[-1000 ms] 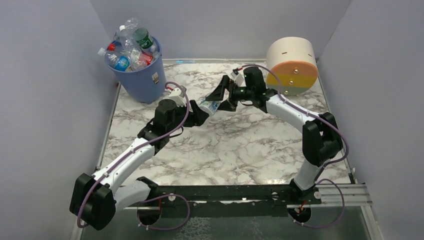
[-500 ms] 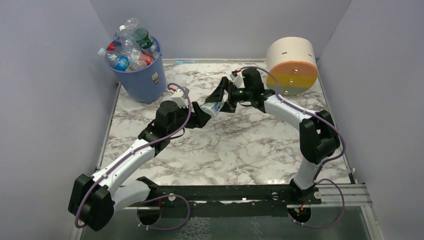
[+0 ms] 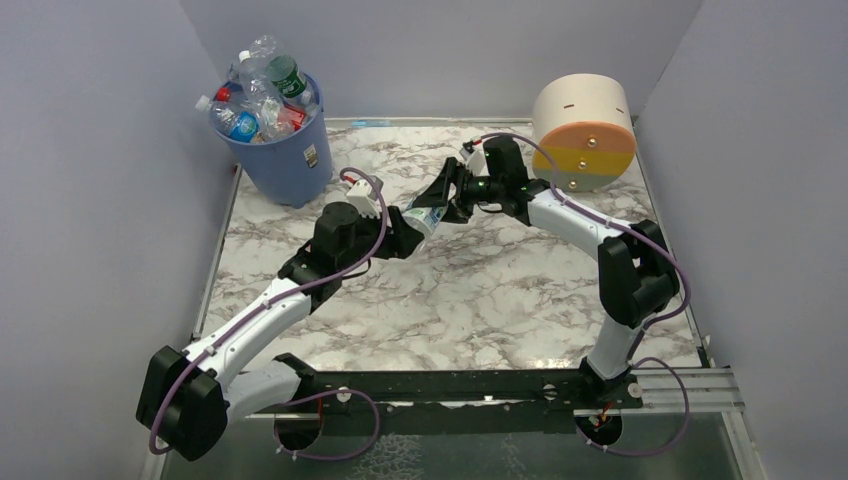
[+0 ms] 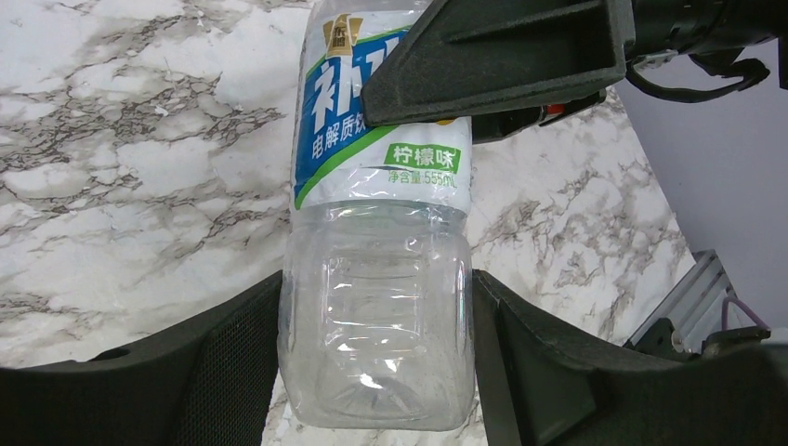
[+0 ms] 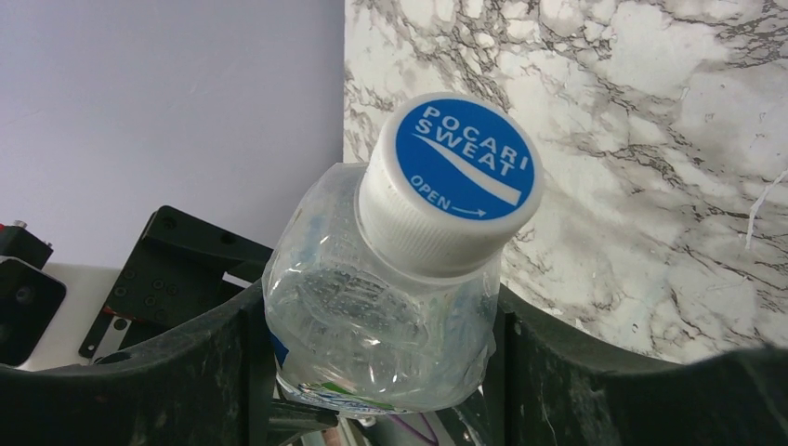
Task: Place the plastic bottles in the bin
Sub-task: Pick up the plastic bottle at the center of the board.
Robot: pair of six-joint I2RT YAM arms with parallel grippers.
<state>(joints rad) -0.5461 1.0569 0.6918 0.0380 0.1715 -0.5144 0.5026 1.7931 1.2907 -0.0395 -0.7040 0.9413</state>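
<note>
Desk: white marble pattern with grey veins, walled in by pale lilac panels on three sides. Bin: tall round blue bucket, tapered, standing at the far left corner of the desk, a small white sticker on its side; heaped above the rim with clear plastic bottles bearing green, blue and red caps and labels. Drum: cream, orange and yellow, lying on its side at the far right corner, well apart from the bin. Left arm and right arm: both reach toward the middle of the desk and meet there, above its surface. Left pincer: closed on the square clear base of one bottle, a finger pressed to each side. Right pincer: closed on the shoulder of the same bottle, just below the neck, so that the bottle hangs tilted between the two, off the desk and outside the bin. Label: white, blue and green, with Chinese print. Cap: white, with a blue top reading POCARI SWEAT, screwed on.
</note>
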